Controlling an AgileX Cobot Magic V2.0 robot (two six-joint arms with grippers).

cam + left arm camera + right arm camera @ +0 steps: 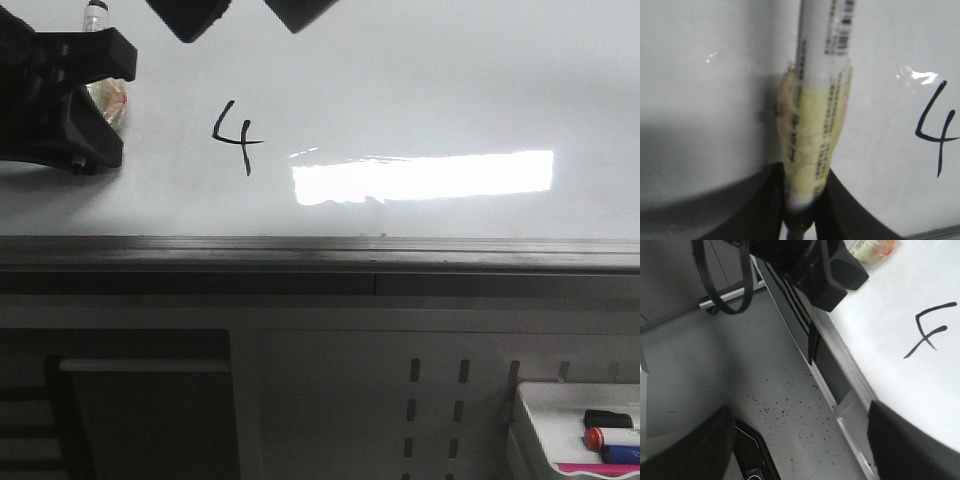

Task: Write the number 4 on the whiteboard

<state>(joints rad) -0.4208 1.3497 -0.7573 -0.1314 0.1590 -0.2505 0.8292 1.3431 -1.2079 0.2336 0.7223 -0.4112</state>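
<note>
The whiteboard [450,90] bears a black open-topped number 4 [237,137], left of a bright light reflection. My left gripper [100,100] is at the board's left, apart from the 4, shut on a white marker [95,15] wrapped in yellowish tape. In the left wrist view the black jaws [804,172] clamp the taped marker [822,75], with the 4 [937,130] off to one side. My right gripper [800,410] is open and empty, beside the board's edge. The 4 [930,332] and the left gripper [825,275] also show in the right wrist view.
The board's grey metal frame edge [300,250] runs across below the writing. A small white tray [575,425] with several markers stands at the lower right. Two dark finger shapes [190,15] hang at the top of the front view. Black cables [720,280] hang over the speckled floor.
</note>
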